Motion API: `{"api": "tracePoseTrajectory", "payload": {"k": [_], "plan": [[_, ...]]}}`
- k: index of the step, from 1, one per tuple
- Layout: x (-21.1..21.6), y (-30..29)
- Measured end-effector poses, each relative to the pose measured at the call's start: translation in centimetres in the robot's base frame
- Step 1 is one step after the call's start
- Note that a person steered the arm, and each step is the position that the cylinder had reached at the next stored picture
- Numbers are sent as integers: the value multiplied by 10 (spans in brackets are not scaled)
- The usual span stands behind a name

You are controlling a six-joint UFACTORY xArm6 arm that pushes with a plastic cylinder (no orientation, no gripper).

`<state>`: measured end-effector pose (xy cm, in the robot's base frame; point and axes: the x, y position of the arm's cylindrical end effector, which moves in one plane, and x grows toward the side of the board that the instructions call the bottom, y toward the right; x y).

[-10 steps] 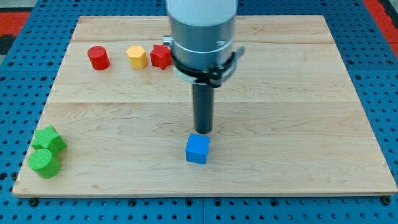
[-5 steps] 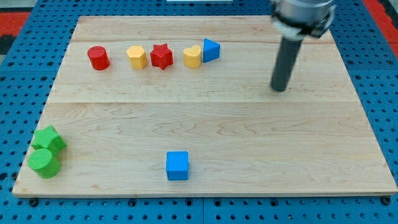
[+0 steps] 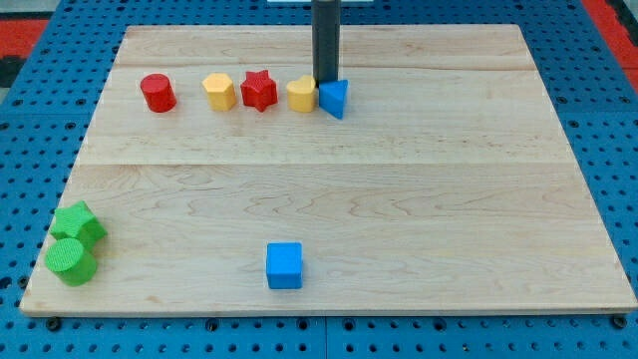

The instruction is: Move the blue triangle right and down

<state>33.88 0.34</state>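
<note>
The blue triangle (image 3: 334, 98) lies near the view's top centre on the wooden board (image 3: 449, 179). It touches a yellow heart block (image 3: 302, 95) on its left. My rod comes down from the view's top, and my tip (image 3: 325, 82) sits right at the triangle's upper left edge, between it and the yellow heart.
A red star (image 3: 259, 90), a yellow hexagon (image 3: 218, 92) and a red cylinder (image 3: 158, 93) line up to the left of the heart. A blue cube (image 3: 284, 265) sits at the bottom centre. Two green blocks (image 3: 74, 242) sit at the bottom left corner.
My rod moved from the view's right to the top centre, behind the blue triangle. The triangle shifted slightly down and turned; the yellow heart moved a little left. Earlier the blue cube slid down-left.
</note>
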Motion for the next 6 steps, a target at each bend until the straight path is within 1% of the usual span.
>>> {"api": "tracePoseTrajectory", "payload": {"k": [1, 2, 3, 4, 5, 6], "plan": [[52, 11], [54, 33], [55, 68], [50, 81], [69, 117], [105, 93]]}}
